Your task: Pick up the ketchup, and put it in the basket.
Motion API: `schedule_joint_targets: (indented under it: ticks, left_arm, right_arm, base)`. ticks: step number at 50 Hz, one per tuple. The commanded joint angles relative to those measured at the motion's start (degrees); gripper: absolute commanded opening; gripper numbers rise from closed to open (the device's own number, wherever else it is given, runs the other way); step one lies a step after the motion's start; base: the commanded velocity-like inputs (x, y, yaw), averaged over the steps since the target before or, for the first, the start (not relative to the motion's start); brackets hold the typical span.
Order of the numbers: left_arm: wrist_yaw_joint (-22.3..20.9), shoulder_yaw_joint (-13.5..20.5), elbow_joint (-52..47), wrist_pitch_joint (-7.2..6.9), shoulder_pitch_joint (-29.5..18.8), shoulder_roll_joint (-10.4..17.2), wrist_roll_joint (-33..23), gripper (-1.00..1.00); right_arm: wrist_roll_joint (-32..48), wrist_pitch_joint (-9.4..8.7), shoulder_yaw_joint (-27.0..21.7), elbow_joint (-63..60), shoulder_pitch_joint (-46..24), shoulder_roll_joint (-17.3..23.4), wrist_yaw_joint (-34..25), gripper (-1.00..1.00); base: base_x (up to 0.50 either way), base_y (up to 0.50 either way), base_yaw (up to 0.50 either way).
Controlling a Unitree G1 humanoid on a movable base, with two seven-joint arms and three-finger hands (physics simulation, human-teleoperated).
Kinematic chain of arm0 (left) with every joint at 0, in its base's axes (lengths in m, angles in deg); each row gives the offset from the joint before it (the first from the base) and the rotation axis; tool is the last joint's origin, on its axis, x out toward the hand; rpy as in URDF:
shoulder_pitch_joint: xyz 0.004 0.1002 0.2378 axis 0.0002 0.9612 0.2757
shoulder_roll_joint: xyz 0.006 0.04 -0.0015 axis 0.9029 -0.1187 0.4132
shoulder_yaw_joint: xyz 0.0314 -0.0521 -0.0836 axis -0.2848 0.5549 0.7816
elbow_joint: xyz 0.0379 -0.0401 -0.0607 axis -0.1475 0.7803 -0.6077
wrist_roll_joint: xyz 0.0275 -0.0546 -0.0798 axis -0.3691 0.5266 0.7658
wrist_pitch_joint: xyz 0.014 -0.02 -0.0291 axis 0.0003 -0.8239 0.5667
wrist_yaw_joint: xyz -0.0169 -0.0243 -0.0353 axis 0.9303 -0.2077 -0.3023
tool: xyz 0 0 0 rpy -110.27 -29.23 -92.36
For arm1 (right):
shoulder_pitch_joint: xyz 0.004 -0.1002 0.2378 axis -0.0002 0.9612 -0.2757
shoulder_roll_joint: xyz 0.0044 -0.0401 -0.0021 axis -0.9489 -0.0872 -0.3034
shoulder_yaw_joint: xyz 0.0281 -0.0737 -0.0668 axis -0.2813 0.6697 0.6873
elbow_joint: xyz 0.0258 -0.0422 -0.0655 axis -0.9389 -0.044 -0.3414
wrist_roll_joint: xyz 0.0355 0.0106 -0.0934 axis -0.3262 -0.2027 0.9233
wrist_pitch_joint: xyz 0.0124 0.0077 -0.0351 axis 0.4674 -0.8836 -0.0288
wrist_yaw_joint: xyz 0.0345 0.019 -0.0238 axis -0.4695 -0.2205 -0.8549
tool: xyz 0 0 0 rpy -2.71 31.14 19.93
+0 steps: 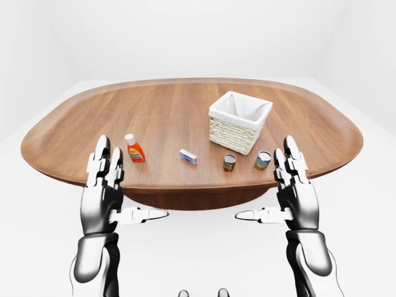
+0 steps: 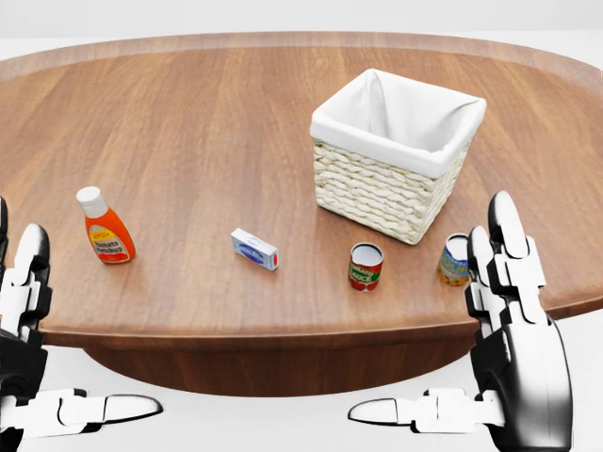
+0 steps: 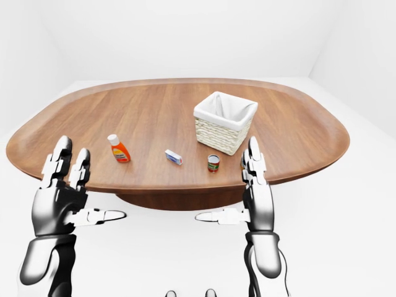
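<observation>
Both black-and-white three-finger hands, left hand and right hand, raised spread wide and holding nothing short of the oval wooden table; reach not begun, orange white-capped ketchup bottle upright at eight o'clock from the white-lined wicker basket, likely calling for the left.

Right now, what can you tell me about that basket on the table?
The basket is square and woven, pale straw-coloured, with a white cloth liner folded over its rim. It stands upright on the wooden table, turned corner-on to the head view, at the right of it. What shows of its inside looks empty. Two cans stand just below it, apart from it. Neither hand touches it.
</observation>
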Motion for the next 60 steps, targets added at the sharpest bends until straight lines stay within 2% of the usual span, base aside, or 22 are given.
schedule_joint_targets:
  ticks: [1,10,21,30,43,60]
  left_arm:
    - [-0.51,0.67,-1.54,0.00,0.26,-0.06,0.22,1.00]
    - [-0.42,0.80,-1.02,0.00,0.10,-0.14,0.36,1.00]
    - [0.05,0.57,-0.41,0.00,-0.06,-0.03,0.09,1.00]
    - [0.11,1.74,-0.86,0.00,-0.35,0.02,2.28,1.00]
    - [-0.06,2.49,-1.71,0.00,-0.30,0.01,3.53,1.00]
    - [-0.38,2.11,-1.60,0.00,-0.21,-0.01,2.58,1.00]
  right_arm:
    - [0.35,0.00,0.21,-1.08,0.44,-0.28,0.11,1.00]
    - [1.21,0.00,0.61,-1.14,0.70,-0.16,0.61,1.00]
    - [2.77,0.00,1.23,0.60,-0.03,-0.10,1.26,1.00]
    - [2.11,0.00,1.51,-0.27,0.43,0.09,0.64,1.00]
    - [2.13,0.00,2.10,-1.39,0.89,0.29,0.54,1.00]
    - [2.47,0.00,2.29,-1.31,0.86,0.41,0.51,1.00]
  base:
    - [-0.01,0.50,0.00]
    - [-0.01,0.50,0.00]
    - [0.00,0.00,0.00]
    - [0.00,0.00,0.00]
    - [0.50,0.00,0.00]
    - [0.50,0.00,0.00]
